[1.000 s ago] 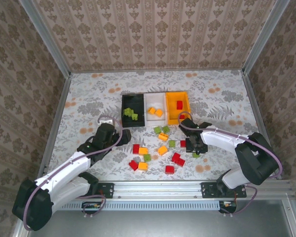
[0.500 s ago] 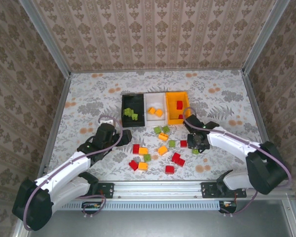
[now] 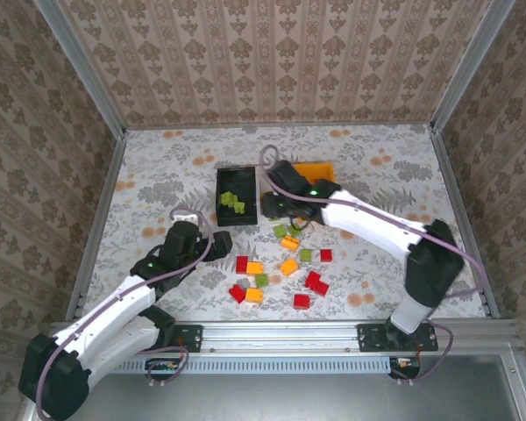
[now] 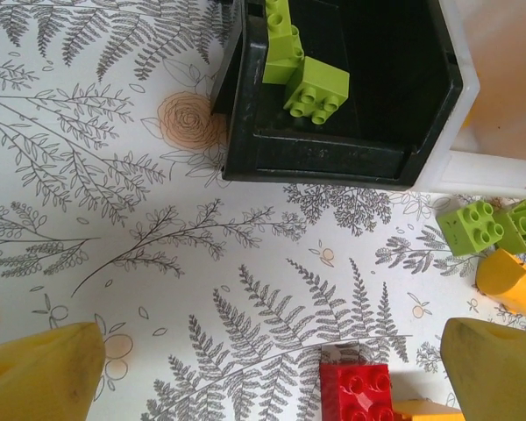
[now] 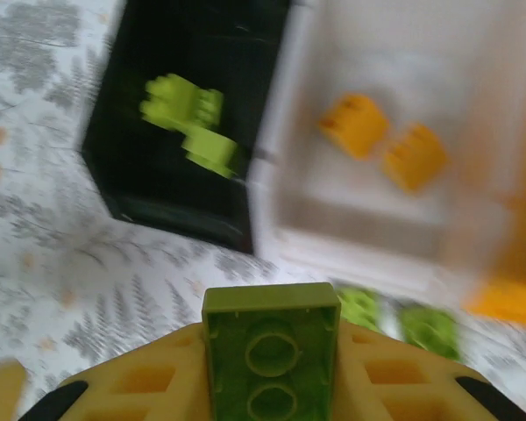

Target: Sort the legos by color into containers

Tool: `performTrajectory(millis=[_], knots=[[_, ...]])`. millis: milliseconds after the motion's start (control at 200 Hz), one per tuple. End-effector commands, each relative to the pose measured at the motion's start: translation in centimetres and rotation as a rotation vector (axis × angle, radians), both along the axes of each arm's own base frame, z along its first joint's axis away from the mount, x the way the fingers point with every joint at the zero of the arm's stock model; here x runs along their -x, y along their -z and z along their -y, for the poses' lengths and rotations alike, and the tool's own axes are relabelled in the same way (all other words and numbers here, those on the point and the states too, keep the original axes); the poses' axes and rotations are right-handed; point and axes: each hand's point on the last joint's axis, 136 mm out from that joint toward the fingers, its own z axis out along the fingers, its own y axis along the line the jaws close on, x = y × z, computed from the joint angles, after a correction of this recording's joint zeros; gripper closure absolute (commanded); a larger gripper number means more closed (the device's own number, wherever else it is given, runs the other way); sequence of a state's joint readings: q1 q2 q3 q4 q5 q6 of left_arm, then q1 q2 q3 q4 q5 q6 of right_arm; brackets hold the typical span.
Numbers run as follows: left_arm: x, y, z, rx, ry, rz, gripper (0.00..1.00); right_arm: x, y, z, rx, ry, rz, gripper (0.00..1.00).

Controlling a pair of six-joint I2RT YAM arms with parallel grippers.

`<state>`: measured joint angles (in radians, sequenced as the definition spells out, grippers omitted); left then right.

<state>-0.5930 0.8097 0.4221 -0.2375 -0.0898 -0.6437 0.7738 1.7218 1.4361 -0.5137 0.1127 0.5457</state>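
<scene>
Blur smears white bin (image 5: pixel 351 219) beyond right pincer (image 5: pixel 272 386) clenching green lego (image 5: pixel 272 338); left pincer (image 4: pixel 272 368) gapes.

right jaws | green lego (image 5: pixel 270 360) lifted; swung left to white bin (image 5: pixel 359 230)

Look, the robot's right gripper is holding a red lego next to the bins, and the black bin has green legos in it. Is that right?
Not quite. The lego in the right gripper is lime green, not red. The right wrist view shows it pinched between the yellow fingers. The rest holds: it is next to the bins, and the black bin has green legos in it.
</scene>
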Motion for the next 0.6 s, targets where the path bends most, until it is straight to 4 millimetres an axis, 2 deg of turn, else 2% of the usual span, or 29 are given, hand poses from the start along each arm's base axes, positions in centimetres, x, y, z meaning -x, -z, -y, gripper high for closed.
performTrajectory(millis=[0, 75, 175, 275, 370, 435, 480, 530, 595], knots=[[0.3, -0.8, -0.8, -0.009, -0.019, -0.002, 0.0, -2.5, -0.9, -4.5, -0.05, -0.069, 0.045, 0.68], [0.6, -0.9, -0.9, -0.007, -0.014, -0.002, 0.0, -4.5, -0.3, -6.5, -0.045, -0.073, 0.044, 0.68], [0.8, -1.2, -1.1, -0.016, -0.009, 0.001, 0.0, -6.9, 1.0, -8.1, -0.01, -0.058, 0.052, 0.67], [0.9, -1.3, -1.2, -0.018, -0.009, 0.001, 0.0, -8.6, 3.0, -8.2, 0.051, -0.022, 0.026, 0.67], [1.0, -1.4, -1.2, -0.014, -0.007, 0.003, 0.0, -10.0, 4.0, -8.6, 0.07, -0.001, 0.011, 0.64], [1.0, -1.5, -1.1, -0.014, -0.003, 0.008, 0.0, -10.5, 4.1, -9.3, 0.064, -0.012, 0.015, 0.58], [1.0, -1.6, -1.1, -0.012, 0.0, 0.008, 0.0, -10.7, 3.9, -9.9, 0.048, -0.029, 0.021, 0.49], [1.0, -1.7, -1.1, -0.017, 0.004, 0.009, 0.0, -11.1, 3.2, -10.4, 0.034, -0.038, 0.034, 0.4], [0.9, -2.0, -1.0, -0.017, 0.009, 0.015, 0.0, -11.3, 2.0, -10.5, 0.021, -0.038, 0.053, 0.35]])
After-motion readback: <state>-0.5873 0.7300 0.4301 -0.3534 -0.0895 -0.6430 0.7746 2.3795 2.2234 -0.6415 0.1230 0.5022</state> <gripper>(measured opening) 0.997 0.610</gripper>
